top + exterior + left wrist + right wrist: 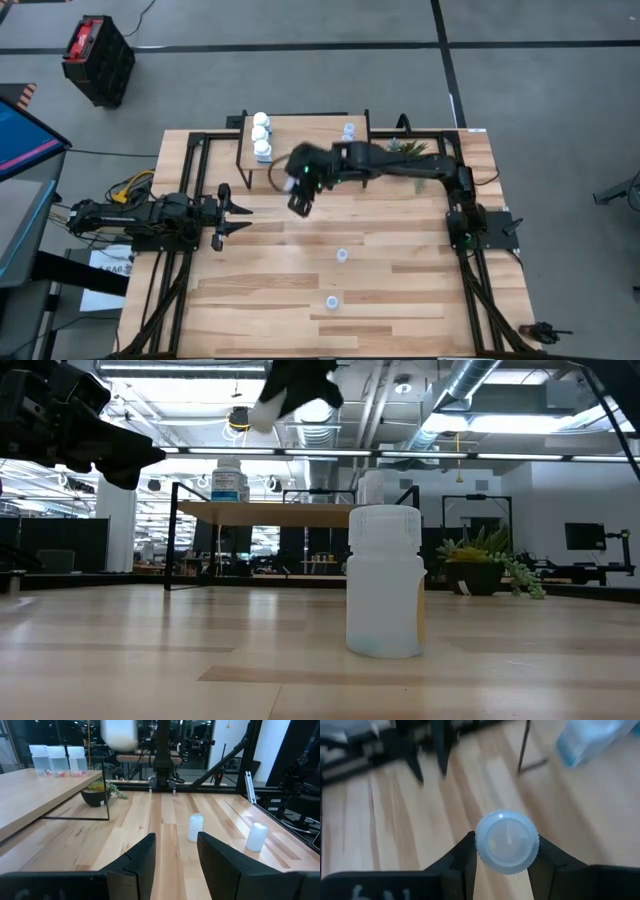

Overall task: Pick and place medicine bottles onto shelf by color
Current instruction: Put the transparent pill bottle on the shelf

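My right gripper hangs above the table just in front of the shelf's left half, shut on a small pale bluish-white bottle. The bottle also shows high up in the low view and the left wrist view. Three white bottles stand in a row on the shelf's left end, and three translucent bottles stand toward its right end. Two more translucent bottles stand upright on the table. My left gripper is open and empty at the table's left. My right gripper pinches the bottle between its two fingers, one on each side just below the ribbed cap. The fingers come from above, pointing down. The bottle is tilted, cap up, and lifted well clear of the table.
A small green potted plant stands by the shelf's right end, under my right arm. The shelf's thin black legs stand on the table behind the gripper. Bare tabletop lies between the two loose bottles and the shelf.
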